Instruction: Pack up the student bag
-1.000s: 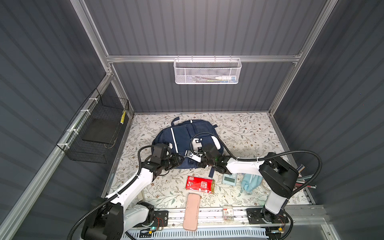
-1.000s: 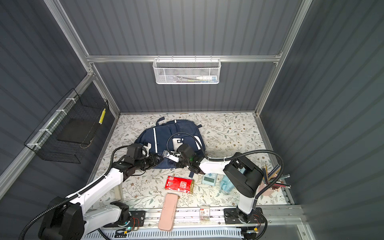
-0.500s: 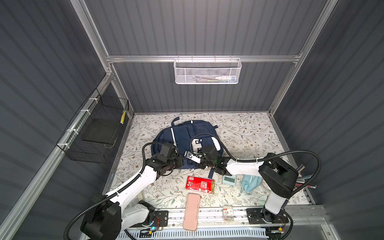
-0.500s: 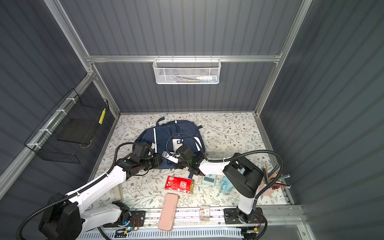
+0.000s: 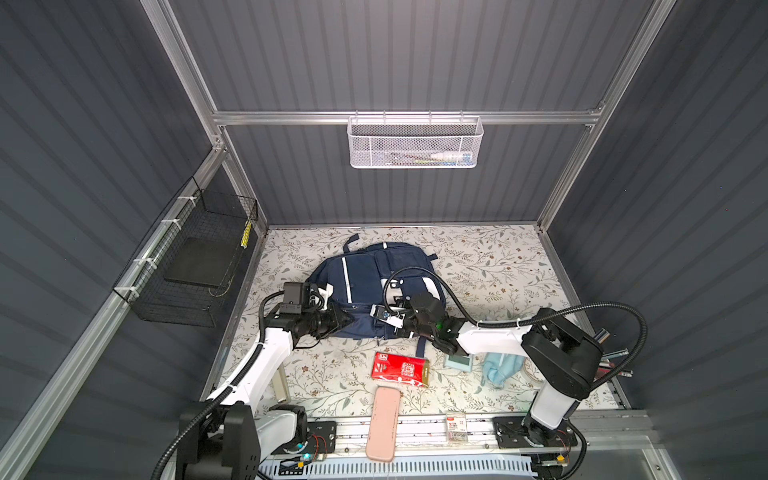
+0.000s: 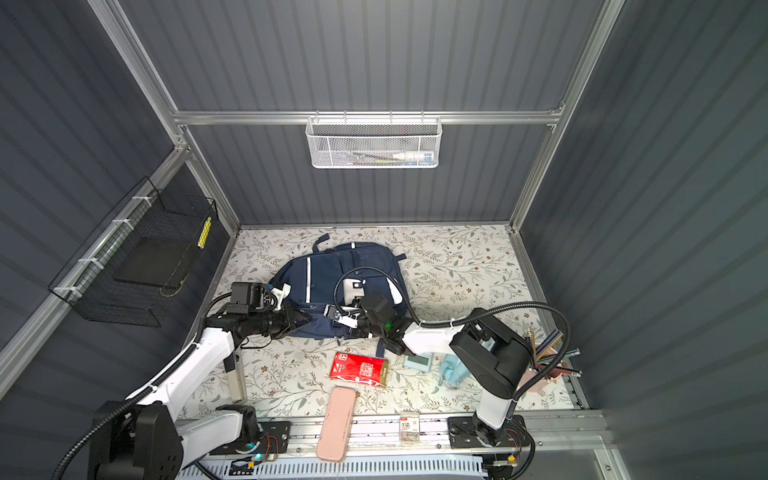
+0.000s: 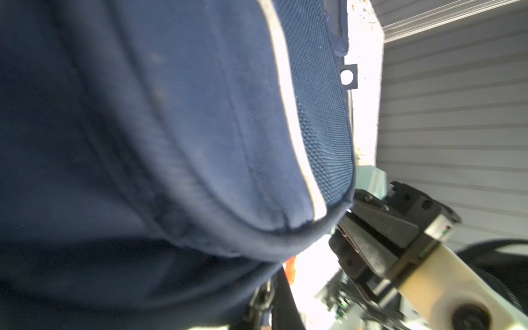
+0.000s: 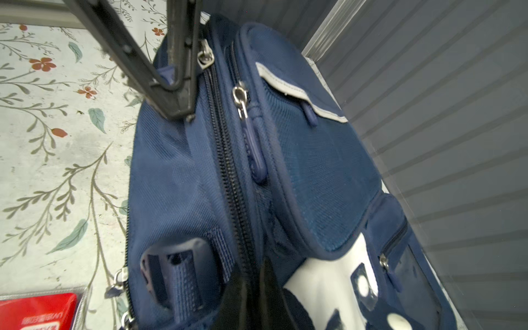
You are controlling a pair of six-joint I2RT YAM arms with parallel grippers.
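Our backpack (image 5: pixel 365 278) lies flat near the middle of the flowered surface (image 5: pixel 498 266), one end toward the front edge. Our left hand (image 5: pixel 350 322) is pinched tight on the pull tab of the main zip. The right wrist view shows its fingers (image 8: pixel 183 57) meeting there. Our right hand (image 5: pixel 398 331) is closed narrow on the same end, gripping it at the zip. A red packet (image 5: pixel 400 369) lies nearer the front edge.

One student bag (image 5: pixel 365 278), one white basket (image 5: pixel 414 143), one black basket (image 5: pixel 195 266), one red packet (image 5: pixel 399 369), one pink case (image 5: pixel 384 424).
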